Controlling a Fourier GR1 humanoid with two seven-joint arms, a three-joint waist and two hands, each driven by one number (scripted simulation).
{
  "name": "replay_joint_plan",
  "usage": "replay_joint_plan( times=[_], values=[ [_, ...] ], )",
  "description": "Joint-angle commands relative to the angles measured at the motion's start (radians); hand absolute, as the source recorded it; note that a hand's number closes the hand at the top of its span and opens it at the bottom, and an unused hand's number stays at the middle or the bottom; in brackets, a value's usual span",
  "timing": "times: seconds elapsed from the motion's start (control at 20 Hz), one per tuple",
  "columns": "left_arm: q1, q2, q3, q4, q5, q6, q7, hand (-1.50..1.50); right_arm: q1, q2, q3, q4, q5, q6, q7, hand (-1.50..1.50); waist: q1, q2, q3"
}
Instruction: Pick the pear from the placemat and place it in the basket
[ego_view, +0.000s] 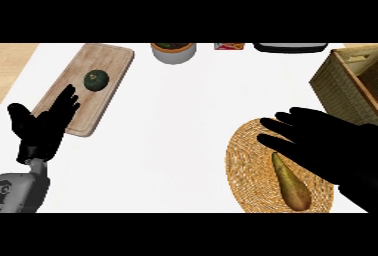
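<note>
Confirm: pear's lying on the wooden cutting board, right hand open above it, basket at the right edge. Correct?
Not quite. The head view shows the pear lying on the round woven placemat, not the cutting board. The right hand is open above it, and the basket sits at the right edge.

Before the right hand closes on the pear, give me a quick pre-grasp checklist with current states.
1. Pear on the placemat: ok.
2. Right hand open, fingers straight: ok.
3. Right hand over the pear's upper end: ok; contact: cannot tell.
4. Basket in view at the right edge: ok; inside free: cannot tell.
5. Left hand resting open at the left, away from the placemat: ok.
</note>
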Motion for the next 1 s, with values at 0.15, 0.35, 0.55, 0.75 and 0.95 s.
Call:
replay_joint_plan(
  times=[0.15, 0.35, 0.55, 0.75, 0.95],
  values=[
    [-0.01, 0.002, 0.014, -0.027, -0.009, 0.001, 0.028, 0.0, -0.096, -0.089, -0.119, 0.066, -0.348, 0.25, 0.112, -1.5, 0.0, 0.001, 0.002],
    [-0.024, -0.041, 0.004, -0.001, -0.029, 0.022, 0.013, 0.0, -0.041, -0.129, -0.272, 0.131, -0.489, 0.301, 0.025, -1.5, -0.014, 0.002, 0.004],
    [0.004, -0.014, 0.041, -0.009, -0.014, -0.019, -0.003, 0.0, 0.094, -0.061, -0.414, 0.151, -0.374, 0.319, -0.126, -1.5, -0.011, 0.004, 0.006],
    [0.025, -0.017, 0.044, -0.036, -0.019, -0.017, 0.018, 0.0, 0.284, 0.036, -0.512, 0.126, -0.224, 0.373, -0.304, -1.5, -0.015, 0.004, 0.008],
    [-0.018, -0.054, 0.025, -0.016, -0.052, 0.006, 0.043, 0.0, 0.353, 0.154, -0.475, 0.137, 0.036, 0.368, -0.448, -1.5, -0.004, 0.007, 0.007]
  ],
)
